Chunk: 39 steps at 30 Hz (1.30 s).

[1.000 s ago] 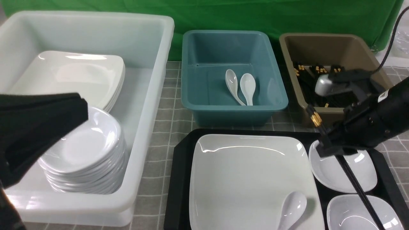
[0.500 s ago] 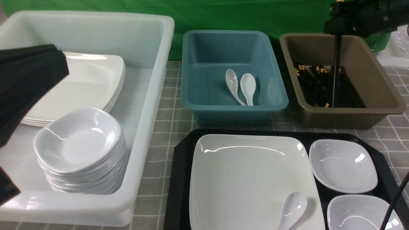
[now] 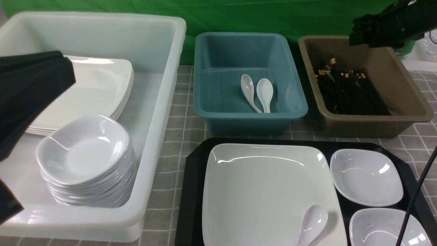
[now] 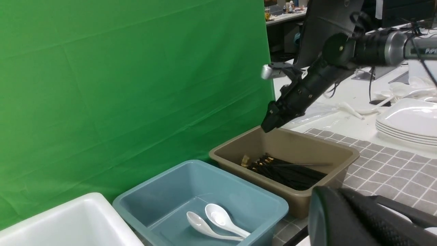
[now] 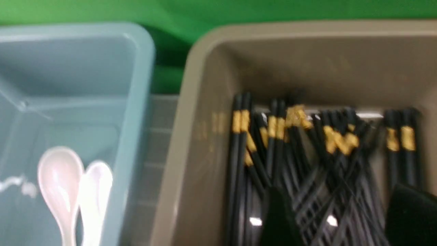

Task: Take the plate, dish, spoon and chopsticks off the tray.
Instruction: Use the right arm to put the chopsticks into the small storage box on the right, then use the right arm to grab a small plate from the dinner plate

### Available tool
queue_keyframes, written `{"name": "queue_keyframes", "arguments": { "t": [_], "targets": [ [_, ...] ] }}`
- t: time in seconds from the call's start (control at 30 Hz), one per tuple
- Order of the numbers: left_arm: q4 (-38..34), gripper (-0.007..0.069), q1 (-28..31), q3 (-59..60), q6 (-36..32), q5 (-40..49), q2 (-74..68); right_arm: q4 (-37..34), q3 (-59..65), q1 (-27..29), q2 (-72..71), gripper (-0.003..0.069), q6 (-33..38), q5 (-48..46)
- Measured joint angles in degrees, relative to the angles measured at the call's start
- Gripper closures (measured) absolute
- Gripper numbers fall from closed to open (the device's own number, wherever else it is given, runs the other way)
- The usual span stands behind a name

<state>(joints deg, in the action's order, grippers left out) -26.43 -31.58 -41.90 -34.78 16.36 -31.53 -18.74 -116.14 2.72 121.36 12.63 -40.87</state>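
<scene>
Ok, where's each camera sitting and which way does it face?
Front: between the arms, facing forward over tray and tubs to the green backdrop; left arm at left, right arm top right.
Left wrist: on the left arm, facing blue tub, brown tub and right arm; own shut jaws foreground.
Right wrist: over the brown tub, looking down at the chopsticks; own open jaws show.
Shared: all see the brown tub and two spoons.

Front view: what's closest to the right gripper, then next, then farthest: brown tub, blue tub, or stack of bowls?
1. brown tub, on the right, under the right gripper
2. blue tub, in the middle
3. stack of bowls, far left in the white tub
</scene>
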Motion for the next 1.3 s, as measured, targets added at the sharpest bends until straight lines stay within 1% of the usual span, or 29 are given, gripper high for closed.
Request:
{"name": "queue_keyframes", "arguments": {
  "t": [0.07, 0.1, 0.13, 0.2, 0.23, 0.37, 0.4, 0.43, 0.47, 0.5, 0.53, 0.57, 0.63, 0.7, 0.77, 0.8, 0.83, 0.87, 0.9, 0.97, 1.0, 1.1, 1.23, 1.3],
  "targets": [
    [0.1, 0.0615, 0.0, 0.0, 0.0, 0.3, 0.0, 2.2, 0.0, 0.0, -2.3, 0.0280, -0.2, -3.1],
    [0.3, 0.0615, 0.0, 0.0, 0.0, 0.5, 0.0, 3.6, 0.0, -0.1, -4.1, 0.0320, -0.2, -4.8],
    [1.0, 0.0615, 0.0, 0.0, 0.0, 1.5, 0.0, 5.6, -0.1, -0.5, -7.1, 0.0379, -0.2, -8.2],
    [2.2, 0.0615, 0.0, 0.0, 0.0, 3.2, 0.0, 9.0, -0.2, -1.5, -11.4, 0.0447, -0.6, -13.4],
    [2.9, 0.0615, 0.0, 0.0, 0.0, 4.2, 0.0, 10.4, -0.2, -2.1, -13.1, 0.0465, -0.9, -16.2],
    [3.6, 0.0615, 0.0, 0.0, 0.0, 7.6, 0.0, 17.5, 1.6, -6.7, -20.1, 0.0492, -2.8, -24.0],
    [3.6, 0.0615, 0.0, 0.0, 0.0, 8.1, 0.0, 17.9, 1.9, -7.1, -20.5, 0.0493, -3.1, -24.4],
    [3.7, 0.0615, 0.0, 0.0, 0.0, 9.0, 0.0, 19.8, 3.5, -8.7, -22.4, 0.0494, -3.9, -25.8],
    [3.8, 0.0615, 0.0, 0.0, 0.0, 10.0, 0.0, 22.8, 7.5, -12.0, -26.6, 0.0496, -5.4, -25.9],
    [3.9, 0.0615, 0.0, 0.0, 0.0, 10.5, 0.0, 24.5, 11.0, -14.5, -29.4, 0.0496, -6.6, -25.9],
    [3.9, 0.0615, 0.0, 0.0, 0.0, 10.8, 0.0, 26.1, 16.8, -18.3, -33.0, 0.0496, -8.5, -25.9],
    [3.9, 0.0615, 0.0, 0.0, 0.0, 11.0, 0.0, 26.5, 19.4, -19.9, -35.3, 0.0496, -9.3, -25.9],
    [3.9, 0.0615, 0.0, 0.0, 0.0, 11.1, 0.0, 27.8, 30.2, -25.6, -41.1, 0.0484, -12.6, -25.9],
    [3.9, 0.0615, 0.0, 0.0, 0.0, 11.1, 0.0, 29.0, 39.7, -30.0, -45.8, 0.0440, -15.3, -25.7],
    [3.7, 0.0615, 0.0, 0.0, 0.0, 11.2, 0.0, 30.4, 50.3, -33.5, -48.9, 0.0384, -19.2, -24.8],
    [3.7, 0.0615, 0.0, 0.0, 0.0, 11.2, 0.0, 30.5, 51.3, -33.8, -49.2, 0.0377, -19.5, -24.4],
    [3.3, 0.0615, 0.0, 0.0, 0.0, 11.5, 0.0, 31.1, 58.1, -36.2, -50.6, 0.0337, -21.5, -22.0],
    [3.2, 0.0615, 0.0, 0.0, 0.0, 11.5, 0.0, 31.2, 59.9, -37.2, -51.0, 0.0322, -22.0, -21.2],
    [3.2, 0.0615, 0.0, 0.0, 0.0, 11.5, 0.0, 31.3, 66.8, -39.3, -51.4, 0.0293, -24.1, -17.9],
    [2.9, 0.0615, 0.0, 0.0, 0.0, 11.5, 0.0, 31.4, 72.5, -40.8, -50.9, 0.0272, -26.0, -13.0],
    [2.9, 0.0615, 0.0, 0.0, 0.0, 11.5, 0.0, 31.4, 73.0, -40.8, -50.9, 0.0270, -26.2, -12.5],
    [2.8, 0.0615, 0.0, 0.0, 0.0, 11.5, 0.0, 31.5, 78.6, -41.2, -48.0, 0.0235, -28.7, -4.7],
    [2.5, 0.0615, 0.0, 0.0, 0.0, 11.5, 0.0, 32.1, 80.0, -41.2, -43.0, 0.0188, -29.6, 1.1],
    [2.3, 0.0615, 0.0, 0.0, 0.0, 11.5, 0.0, 34.3, 80.1, -41.2, -40.1, 0.0178, -30.1, 3.6]
  ]
}}
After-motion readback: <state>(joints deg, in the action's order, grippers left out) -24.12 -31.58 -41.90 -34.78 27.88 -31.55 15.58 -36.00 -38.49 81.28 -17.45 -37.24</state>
